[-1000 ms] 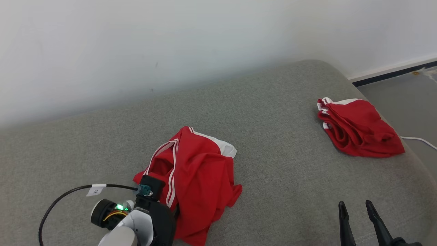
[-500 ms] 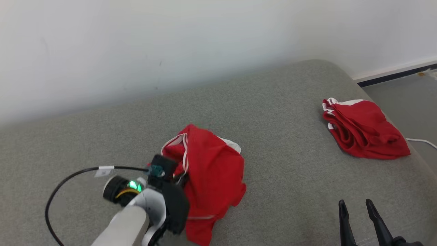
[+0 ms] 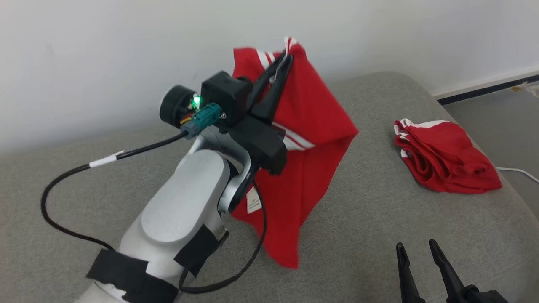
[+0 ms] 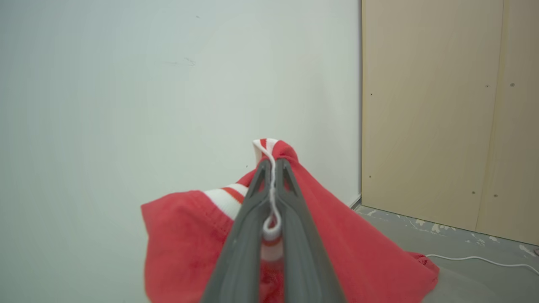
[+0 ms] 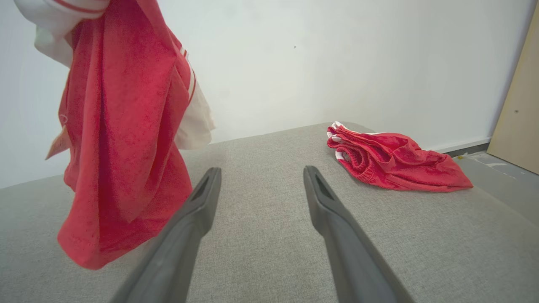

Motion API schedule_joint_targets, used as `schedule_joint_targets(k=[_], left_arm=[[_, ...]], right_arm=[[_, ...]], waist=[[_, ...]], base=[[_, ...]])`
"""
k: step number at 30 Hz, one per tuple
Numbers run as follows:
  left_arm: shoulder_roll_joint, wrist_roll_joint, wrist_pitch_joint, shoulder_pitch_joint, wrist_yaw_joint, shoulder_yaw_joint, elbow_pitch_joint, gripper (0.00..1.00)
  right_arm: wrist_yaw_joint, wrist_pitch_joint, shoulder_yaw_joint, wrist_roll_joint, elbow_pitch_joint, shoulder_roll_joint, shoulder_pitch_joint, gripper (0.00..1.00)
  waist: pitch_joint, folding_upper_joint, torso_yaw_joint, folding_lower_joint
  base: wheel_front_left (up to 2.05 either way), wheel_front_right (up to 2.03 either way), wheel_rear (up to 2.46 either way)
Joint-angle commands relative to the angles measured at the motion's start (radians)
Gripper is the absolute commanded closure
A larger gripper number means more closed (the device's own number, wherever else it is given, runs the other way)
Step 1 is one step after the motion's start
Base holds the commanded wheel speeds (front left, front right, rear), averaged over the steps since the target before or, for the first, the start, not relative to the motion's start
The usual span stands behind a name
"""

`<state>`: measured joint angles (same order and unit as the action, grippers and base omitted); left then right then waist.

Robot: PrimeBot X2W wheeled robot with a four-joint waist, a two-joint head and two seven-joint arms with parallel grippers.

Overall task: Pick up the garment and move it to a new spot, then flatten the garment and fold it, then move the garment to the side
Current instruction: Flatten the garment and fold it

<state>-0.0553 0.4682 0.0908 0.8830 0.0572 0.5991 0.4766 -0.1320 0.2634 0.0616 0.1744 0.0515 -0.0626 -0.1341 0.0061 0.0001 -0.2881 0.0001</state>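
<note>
Two red garments are seen. One garment (image 3: 313, 122) is held aloft in front of the wall (image 3: 105, 63), clamped at its white-striped edge by the left tool (image 3: 286, 59). That tool's fingers are closed tight on the fabric, with a white cord (image 4: 273, 202) caught between them. The garment is hung in a loose, creased drape: red cloth, paired white stripes, a white panel and a small white label (image 3: 252, 205) near a lower fold. Its lowest corner is blurred just above the grey cushion (image 3: 379, 235), so contact cannot be judged. The second garment (image 3: 444, 158) is found folded near the cushion's right end, well apart. The right tool (image 3: 414, 245) is seen low over the cushion, fingers spread, nothing held.
</note>
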Motion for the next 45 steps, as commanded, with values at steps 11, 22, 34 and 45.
schedule_joint_targets(k=[11,22,34,45], left_arm=[[0.004,0.178,0.173,0.126,-0.168,0.099,-0.004,1.0],[-0.031,0.207,0.175,-0.196,-0.198,0.038,0.098,1.0],[-0.125,0.221,0.172,-0.539,-0.256,-0.075,0.009,1.0],[-0.21,0.275,0.056,-0.66,-0.291,-0.096,-0.109,0.0]], right_arm=[[0.003,0.001,0.017,0.014,0.006,-0.011,0.005,0.0],[0.003,0.001,-0.02,0.013,-0.024,-0.005,0.015,0.0],[0.003,0.001,-0.031,0.013,-0.038,-0.004,0.012,0.0],[0.003,0.001,-0.026,0.019,-0.032,0.001,0.014,0.0]], waist=[[0.028,-0.0001,-0.075,-0.0001],[0.1,-0.0001,0.105,-0.0001],[0.112,-0.0001,0.199,-0.0001],[0.098,-0.0001,0.193,-0.0001]], base=[[0.0,0.0,0.0],[0.0,0.0,0.0],[0.0,0.0,0.0],[0.0,0.0,0.0]])
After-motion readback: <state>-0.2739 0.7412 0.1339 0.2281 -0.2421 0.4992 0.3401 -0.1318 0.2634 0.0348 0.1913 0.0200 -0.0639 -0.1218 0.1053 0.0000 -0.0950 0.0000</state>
